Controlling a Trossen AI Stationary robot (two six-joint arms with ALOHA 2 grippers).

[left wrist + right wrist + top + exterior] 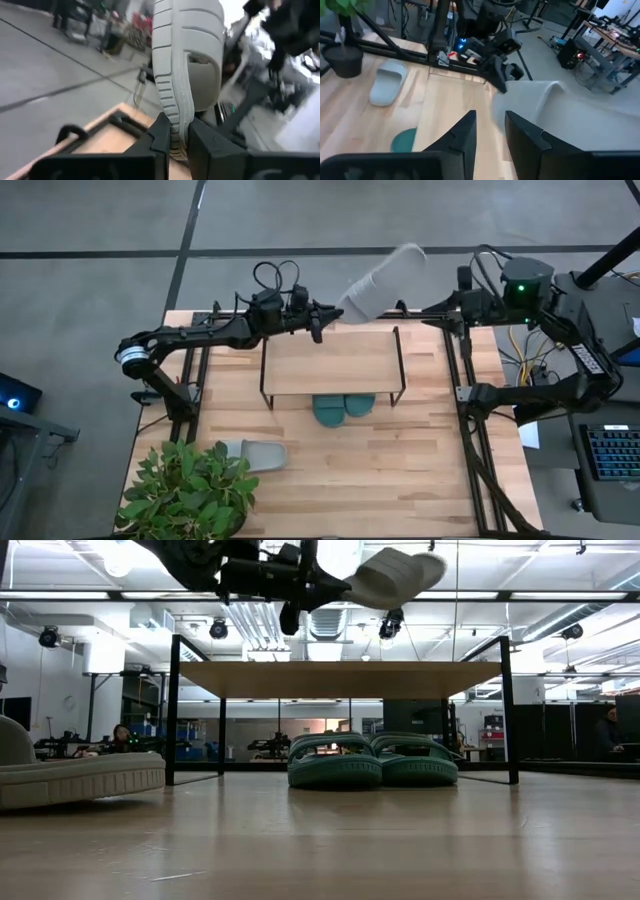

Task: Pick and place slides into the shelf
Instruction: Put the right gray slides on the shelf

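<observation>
My left gripper (pixel 325 317) is shut on a pale grey slide (pixel 383 280) held high over the shelf's far edge, and shows too in the low view (pixel 395 575). The shelf (pixel 335 360) has a light wooden top on black wire legs. Two teal slides (pixel 335 762) (pixel 415 762) rest side by side on their soles on the table under it. A second grey slide (pixel 255 455) lies sole-down near the table's front left. My right gripper (pixel 490 117) is open, apart from the held slide (pixel 545 107), at the shelf's far right. My left gripper pinches the grey slide's near end, at the grooved rim of the sole (pixel 175 137), between its two fingers (pixel 160 135). The fingers come roughly level from the table's left and lie along the slide. The slide is lifted clear and slants up away from the fingers, past the table's far edge.
A potted plant (pixel 185 490) stands at the table's near left corner. Black frame rails (pixel 470 430) run along the table's left and right sides. Bare wood (pixel 390 470) lies in front of the shelf.
</observation>
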